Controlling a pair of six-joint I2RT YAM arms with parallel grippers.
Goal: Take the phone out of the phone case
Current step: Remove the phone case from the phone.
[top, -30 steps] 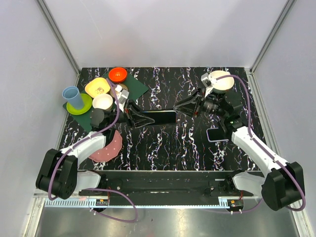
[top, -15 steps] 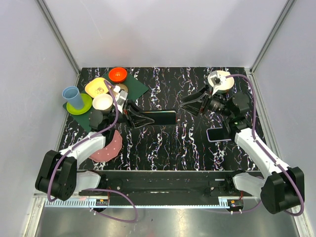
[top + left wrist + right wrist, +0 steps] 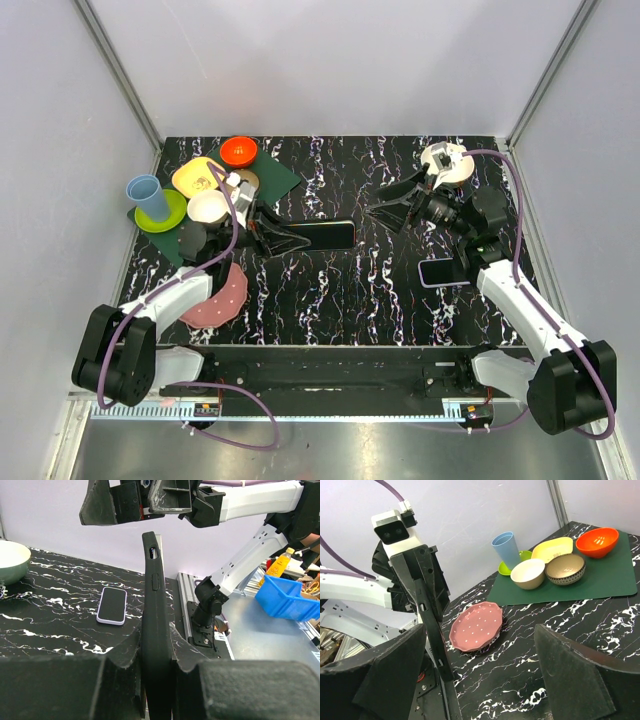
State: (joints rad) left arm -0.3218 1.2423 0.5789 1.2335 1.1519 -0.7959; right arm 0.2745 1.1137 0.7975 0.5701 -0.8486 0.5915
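A black phone case (image 3: 322, 236) is held edge-up above the middle of the table, with my left gripper (image 3: 283, 241) shut on its left end. In the left wrist view the case (image 3: 154, 610) stands upright between the pads of my left gripper (image 3: 157, 666). Whether anything sits inside it I cannot tell. A phone (image 3: 443, 272) with a pale rim lies flat on the table at the right, also seen as the phone (image 3: 111, 605). My right gripper (image 3: 386, 209) hangs open, right of the case and apart from it. Its wrist view shows the gripper (image 3: 480, 652) empty, the case (image 3: 427, 625) at left.
A pink dotted plate (image 3: 222, 295) lies near the left arm. A green mat (image 3: 278, 177) at the back left carries several bowls and a blue cup (image 3: 148, 197). A white bowl (image 3: 447, 163) stands at the back right by the right arm.
My right gripper has opened wide and drawn back to the right, away from the case's end. The left gripper and the case have stayed put.
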